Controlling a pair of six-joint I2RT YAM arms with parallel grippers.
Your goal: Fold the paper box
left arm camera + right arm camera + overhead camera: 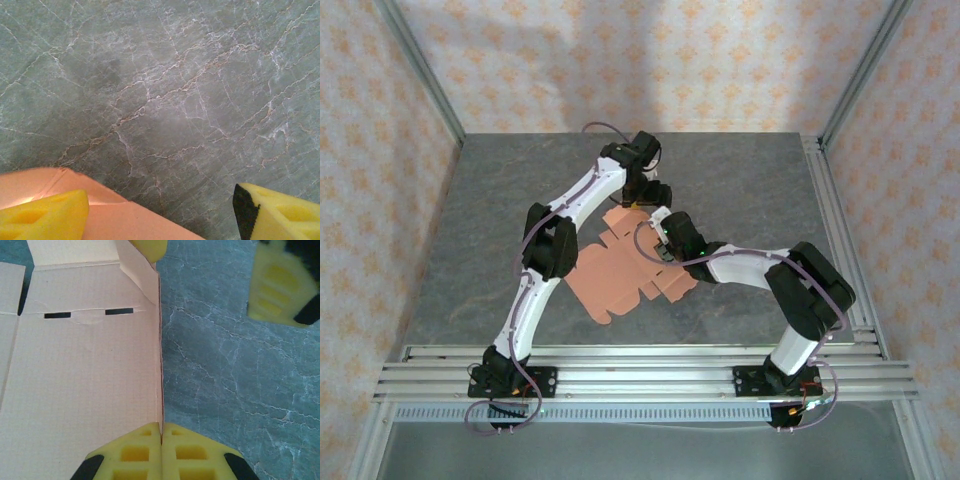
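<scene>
Right hand [161, 434]: closed on the edge of one side panel of the paper box [90, 390], holding that panel upright from the sheet. Left hand [161, 212]: wide, gripping nothing, set at the far end of the same panel with one finger over the cardboard. The box lies mid-surface [240, 390], otherwise flat. Judgement: early stage, with one panel raised. The other panels, flaps and slots are left to fold.
</scene>
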